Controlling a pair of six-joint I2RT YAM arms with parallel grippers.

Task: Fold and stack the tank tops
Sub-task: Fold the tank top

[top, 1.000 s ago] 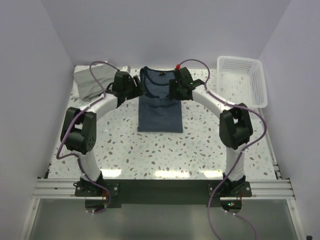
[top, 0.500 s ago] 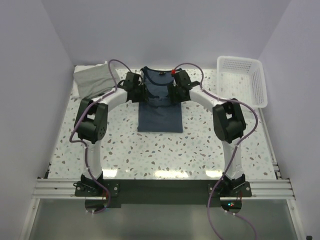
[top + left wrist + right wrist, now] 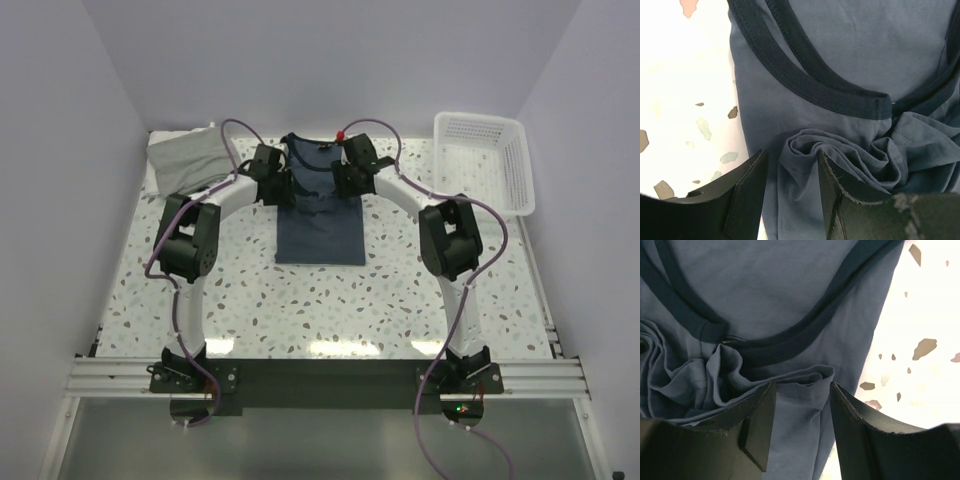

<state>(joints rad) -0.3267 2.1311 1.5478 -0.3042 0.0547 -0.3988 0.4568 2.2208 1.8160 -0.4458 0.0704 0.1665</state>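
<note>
The navy blue tank top [image 3: 318,225] lies flat at the table's middle back, its sides folded in to a narrow strip. Both grippers sit low over its upper part. My left gripper [image 3: 284,188] is open, its jaws standing either side of a bunched ridge of navy cloth [image 3: 805,145] below the dark armhole trim [image 3: 805,80]. My right gripper [image 3: 340,182] is open the same way over a cloth fold [image 3: 805,377] at the right edge. The grey tank top [image 3: 185,160] lies folded flat at the back left.
A white mesh basket [image 3: 490,165] stands at the back right corner. The speckled table [image 3: 300,300] is walled by white panels on three sides. Purple cables loop above both wrists.
Both arms have lowered, bringing the grippers down onto the navy top's upper part. The cloth there has bunched up between the jaws.
</note>
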